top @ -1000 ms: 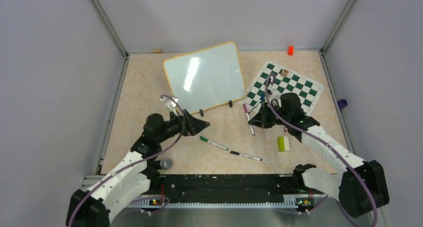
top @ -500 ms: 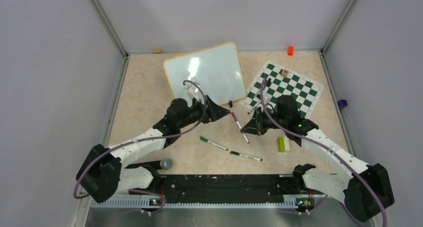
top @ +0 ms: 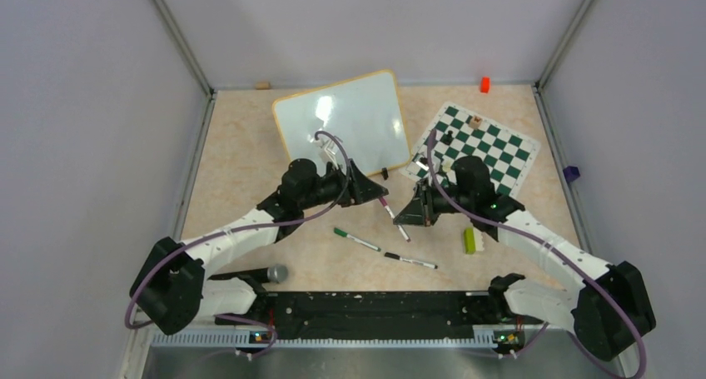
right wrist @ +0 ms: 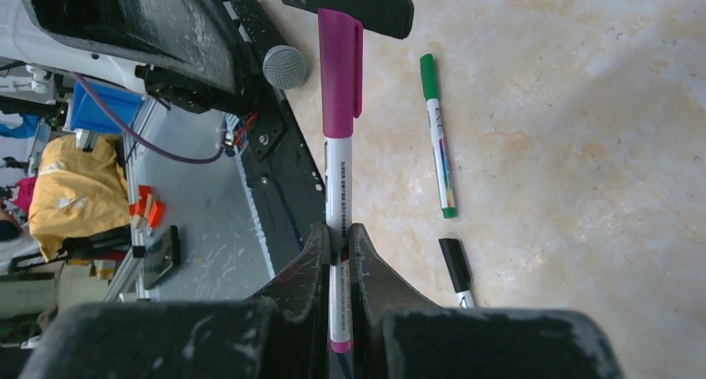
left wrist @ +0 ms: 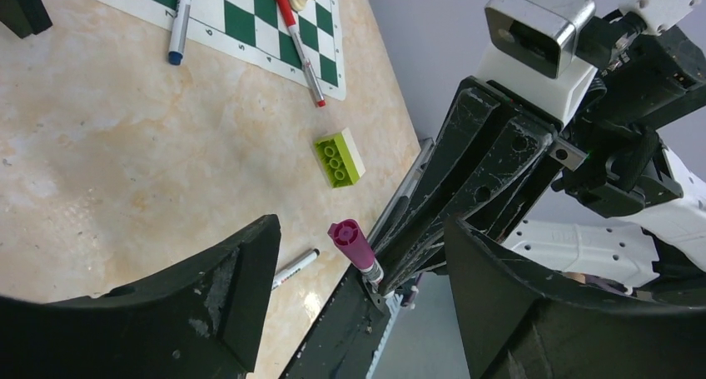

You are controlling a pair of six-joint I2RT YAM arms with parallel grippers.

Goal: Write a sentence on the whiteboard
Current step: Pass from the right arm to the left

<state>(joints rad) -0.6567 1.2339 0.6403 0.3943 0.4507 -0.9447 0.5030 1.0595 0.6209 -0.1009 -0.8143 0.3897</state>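
Observation:
The whiteboard (top: 341,129) lies at the back centre, glossy white with an orange-yellow frame. Its face is blank and no sentence shows on it. My right gripper (top: 408,215) (right wrist: 337,233) is shut on the white barrel of a purple-capped marker (top: 390,214) (right wrist: 340,87) and holds it above the table in front of the board. My left gripper (top: 366,191) (left wrist: 362,229) is open, its jaws on either side of the marker's purple cap (left wrist: 350,237) without touching it.
A green marker (top: 356,240) and a black marker (top: 410,261) lie on the table below the grippers. A lime brick (top: 470,240) is to the right. The chess mat (top: 491,146) carries pens and pieces. A microphone (top: 270,273) lies near the left base.
My left arm swung right and forward, bringing its open jaws up to the marker's cap. My right gripper carried the marker leftward and tilted its cap toward the left gripper.

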